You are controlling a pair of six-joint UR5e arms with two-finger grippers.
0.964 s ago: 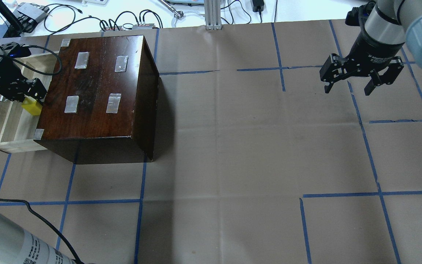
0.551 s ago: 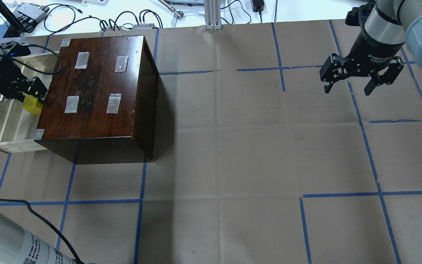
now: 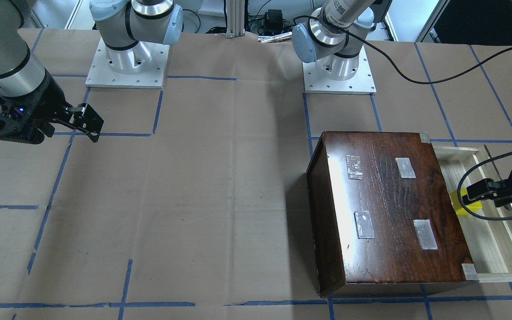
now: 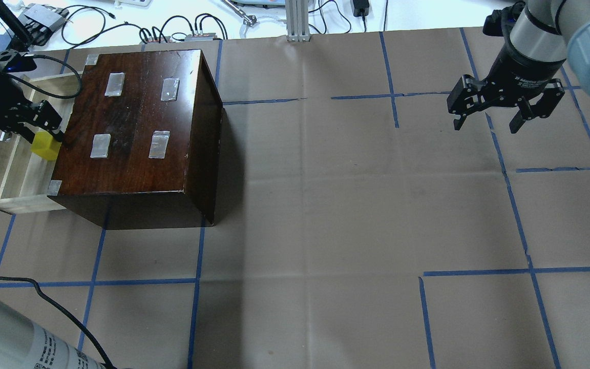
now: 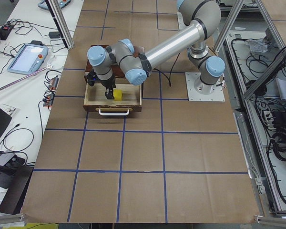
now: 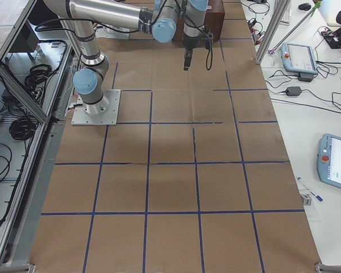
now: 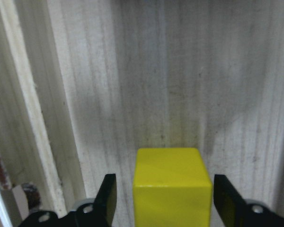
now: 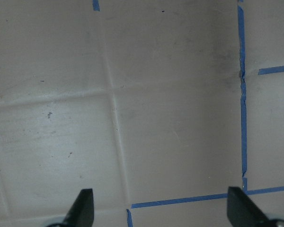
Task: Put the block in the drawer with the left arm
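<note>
Lifted slightly, my black left pincer (image 7: pixel 165 198) stands apart around the small yellow cube (image 4: pixel 45 146) in the pale wooden drawer (image 4: pixel 13 177); I withdraw straight up.

1. Silver-grey left arm (image 5: pixel 174 42), pale blue joint caps, stretched outward: black two-finger left gripper (image 4: pixel 33 132) aimed downward, fingers (image 7: pixel 106 196) spread apart.
2. Matching right arm (image 4: pixel 530 36): black right gripper (image 4: pixel 485 125) aimed downward, fingers parted wide.

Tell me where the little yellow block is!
Overhead view, far left: the block sits inside the open drawer beside the dark cabinet, between the left gripper's open fingers.
</note>
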